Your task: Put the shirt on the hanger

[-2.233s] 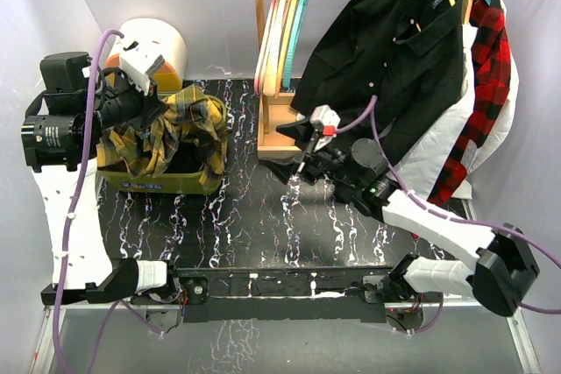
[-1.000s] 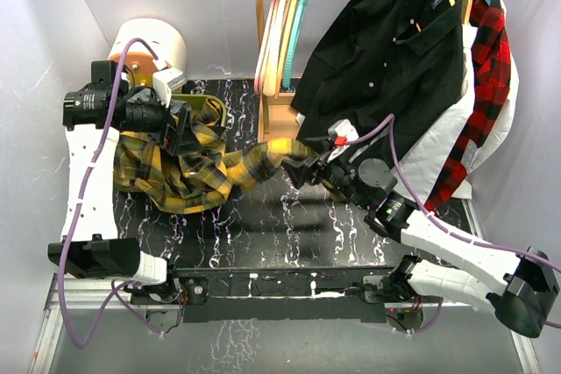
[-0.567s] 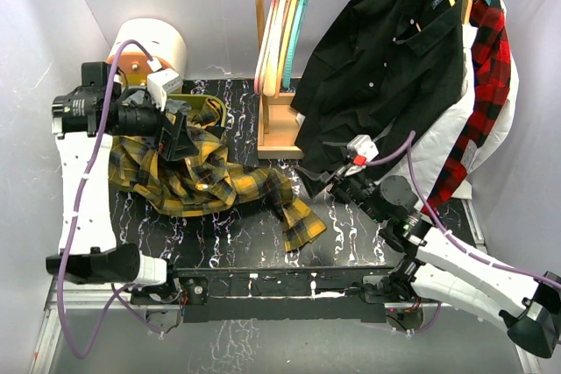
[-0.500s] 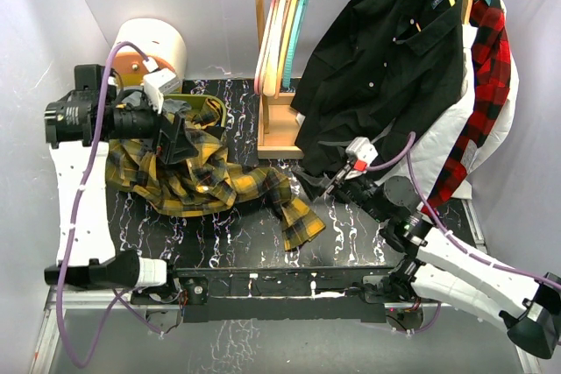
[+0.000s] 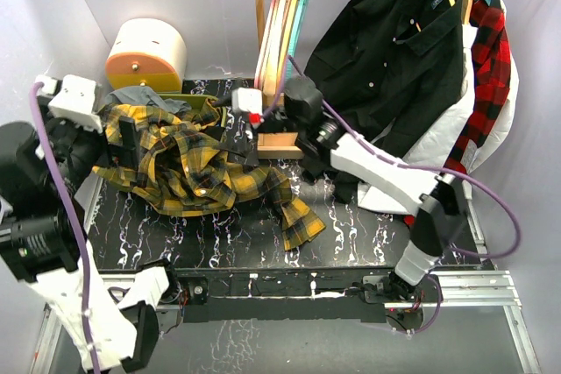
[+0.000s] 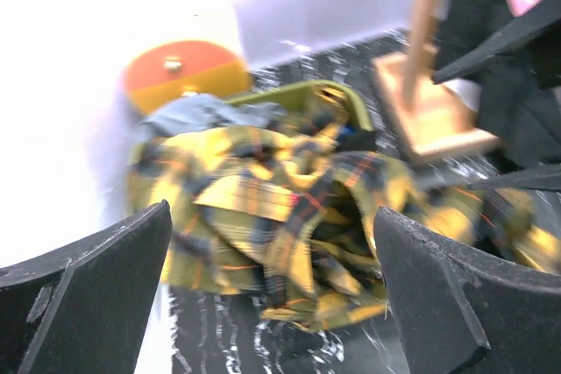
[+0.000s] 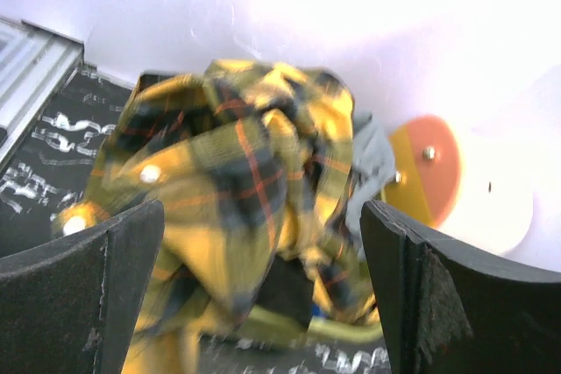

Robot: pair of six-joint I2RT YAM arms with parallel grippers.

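Note:
The yellow-and-black plaid shirt (image 5: 193, 168) lies crumpled on the table's left half, with one sleeve trailing toward the middle (image 5: 302, 221). The teal hanger (image 5: 298, 19) hangs on the rail among other hangers. My left gripper (image 5: 123, 142) hovers open at the shirt's left edge, holding nothing. In the left wrist view the shirt (image 6: 280, 208) lies beyond the wide-spread gripper (image 6: 272, 304). My right gripper (image 5: 237, 120) reaches over the shirt's far right side, open and empty. In the right wrist view the shirt (image 7: 228, 190) shows past the open gripper (image 7: 263, 304).
A yellow-green bin (image 5: 197, 102) with a grey cloth (image 5: 140, 98) sits behind the shirt. An orange-and-white cylinder (image 5: 145, 54) stands at the back left. The wooden rack's base (image 5: 279, 142) and post (image 5: 260, 24) stand by the right arm. A black shirt (image 5: 394, 59) and a red plaid shirt (image 5: 486, 85) hang at the right.
The shirt came out of the bin and now lies spread on the table, released. The right arm swung left across to the shirt's far side. The left arm drew back to the left.

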